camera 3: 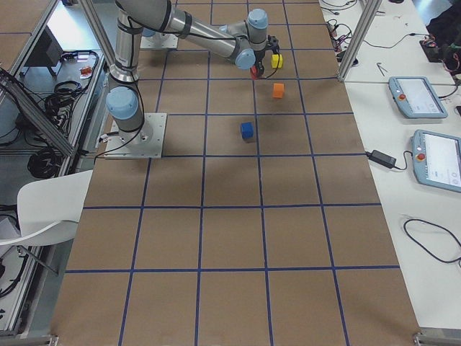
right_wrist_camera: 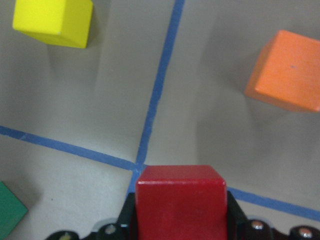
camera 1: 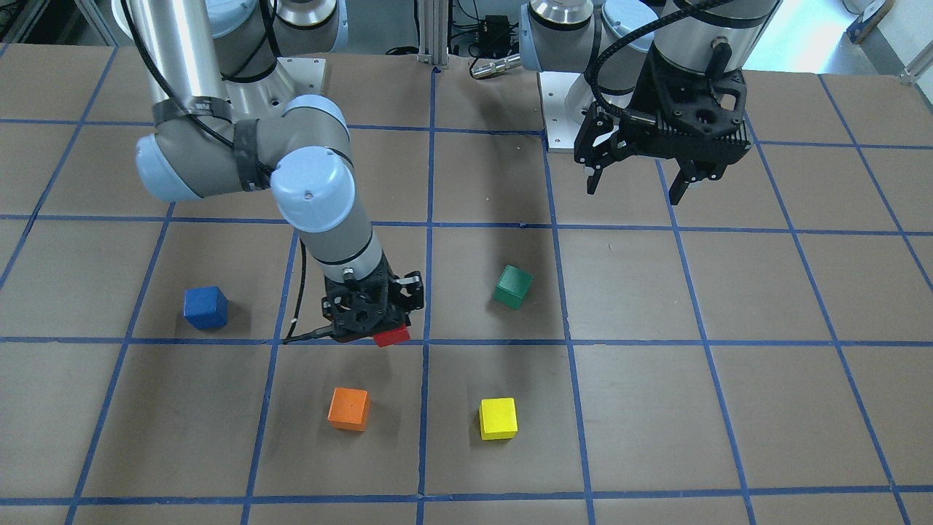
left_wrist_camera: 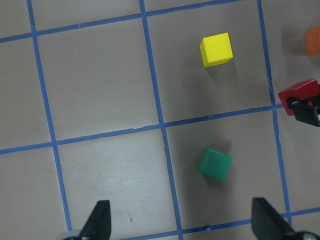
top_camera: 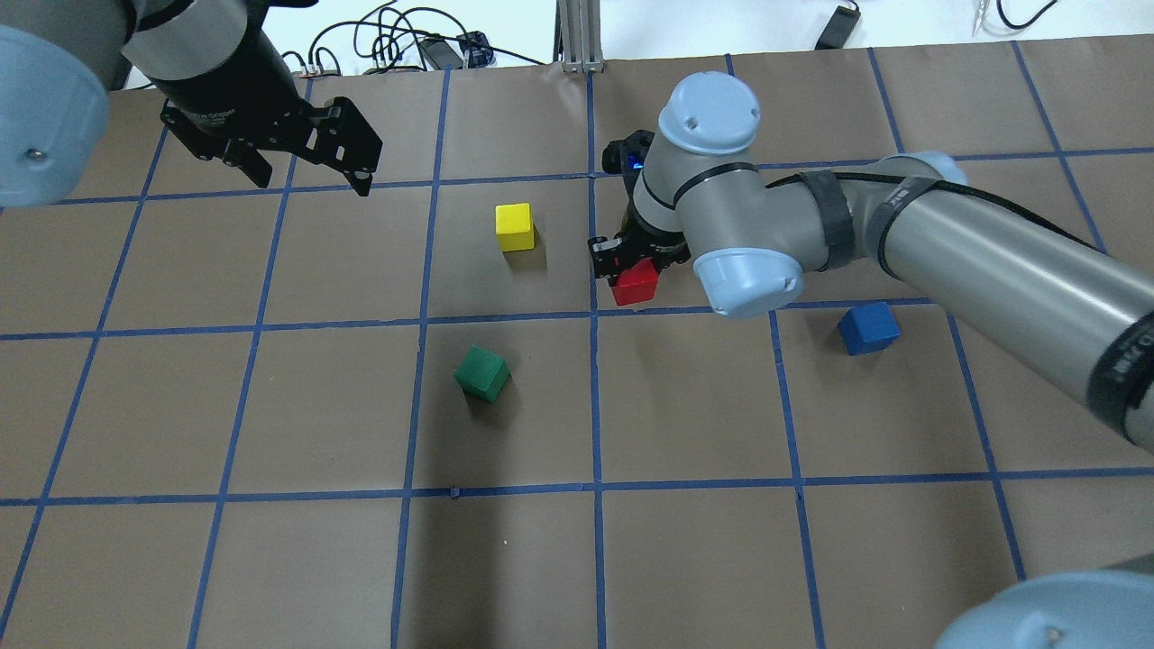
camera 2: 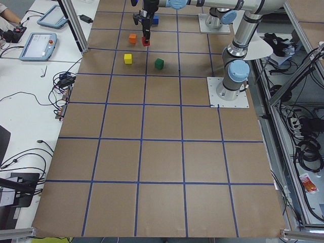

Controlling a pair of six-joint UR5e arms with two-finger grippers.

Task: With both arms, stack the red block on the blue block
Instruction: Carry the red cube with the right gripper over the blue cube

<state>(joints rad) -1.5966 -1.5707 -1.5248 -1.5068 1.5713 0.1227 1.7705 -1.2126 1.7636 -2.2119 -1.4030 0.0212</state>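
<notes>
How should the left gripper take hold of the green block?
Come from straight above and close on two opposite side faces of the green block. It sits turned askew to the grid lines, so the open left gripper would likely need its wrist rotated to match.

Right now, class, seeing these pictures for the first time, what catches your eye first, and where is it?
The red block stands out, clamped in the right claw near a crossing of the blue tape lines. The left claw hangs open and empty above the table on its own side. The blue block sits apart on the right arm's side, while a green cube, a yellow cube and an orange cube lie scattered around the middle.
</notes>
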